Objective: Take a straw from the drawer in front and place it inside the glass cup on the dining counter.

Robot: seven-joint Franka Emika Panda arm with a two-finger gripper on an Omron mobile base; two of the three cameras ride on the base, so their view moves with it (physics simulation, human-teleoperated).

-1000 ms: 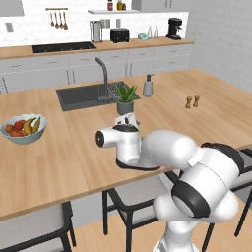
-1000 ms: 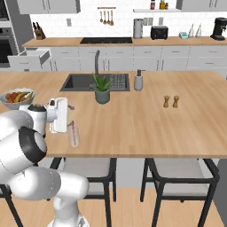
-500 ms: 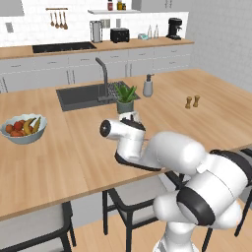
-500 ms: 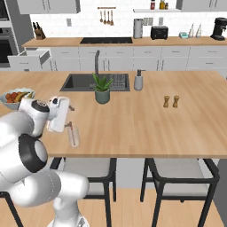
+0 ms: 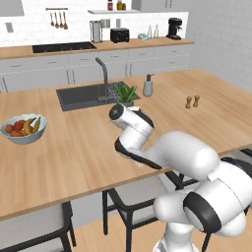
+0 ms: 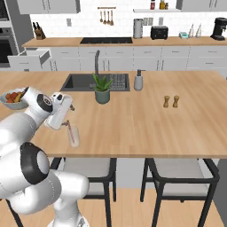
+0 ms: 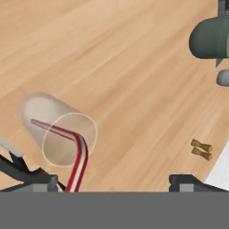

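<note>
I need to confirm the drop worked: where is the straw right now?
The straw stands inside the glass cup, near the dining counter's front edge, just below the open gripper.

No text, label, brand, number or sign can be read on anything here.

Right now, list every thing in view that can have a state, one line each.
straw: standing in the cup, bent end over the rim, not gripped
glass cup: upright on the dining counter, straw in it
claw: open, holding nothing, above the cup
drawer: pulled open at the back cabinets
fruit bowl: upright, full of fruit
soap dispenser: upright beside the sink
</note>
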